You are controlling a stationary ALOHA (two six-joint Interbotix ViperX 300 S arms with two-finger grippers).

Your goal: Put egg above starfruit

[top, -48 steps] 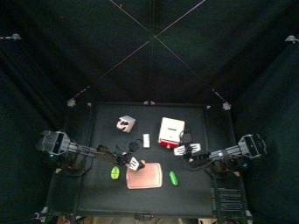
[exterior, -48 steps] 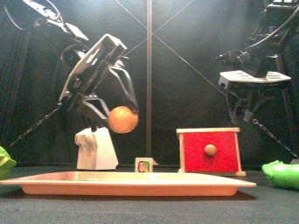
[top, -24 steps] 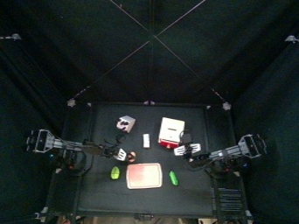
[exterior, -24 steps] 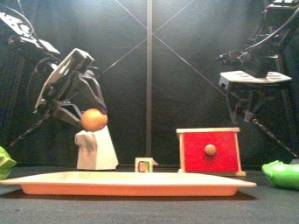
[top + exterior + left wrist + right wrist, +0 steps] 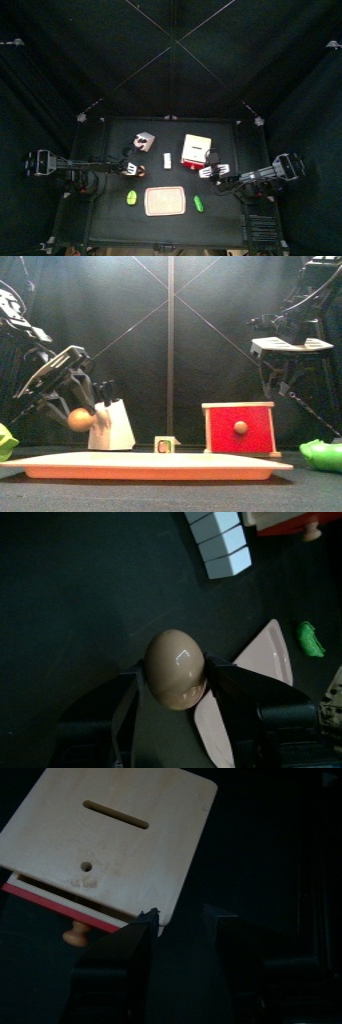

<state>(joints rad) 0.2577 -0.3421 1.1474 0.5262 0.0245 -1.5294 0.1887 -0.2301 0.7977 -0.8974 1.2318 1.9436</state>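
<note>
The egg (image 5: pixel 175 665), a smooth, glossy tan oval, sits pinched between the two jaws of the left gripper (image 5: pixel 80 416), which hold it by its sides. In the front view it hangs low at the left of the table (image 5: pixel 221 135), above the surface and just in front of a white ridged block (image 5: pixel 111 424). The starfruit (image 5: pixel 131 198), a small yellow-green oblong, lies at the near left of the table, just left of the pink tray (image 5: pixel 166 201), a shallow, rimmed rectangle with rounded corners.

The step in hand looks like the carry: the egg is gripped but not yet set down. In the top view it is on the far side of the starfruit, so the next move probably calls for lowering it to the bare table just beyond the starfruit, clear of the white block and the tray's edge, then spreading the jaws gently, since a round egg may roll.

Further out, a deeper green oblong piece (image 5: pixel 198 203) lies right of the tray. A red box with a pale wooden top and a small wooden knob (image 5: pixel 239 428) stands at the middle right. The right gripper (image 5: pixel 178 933) hangs over that box with its jaws apart and empty.
</note>
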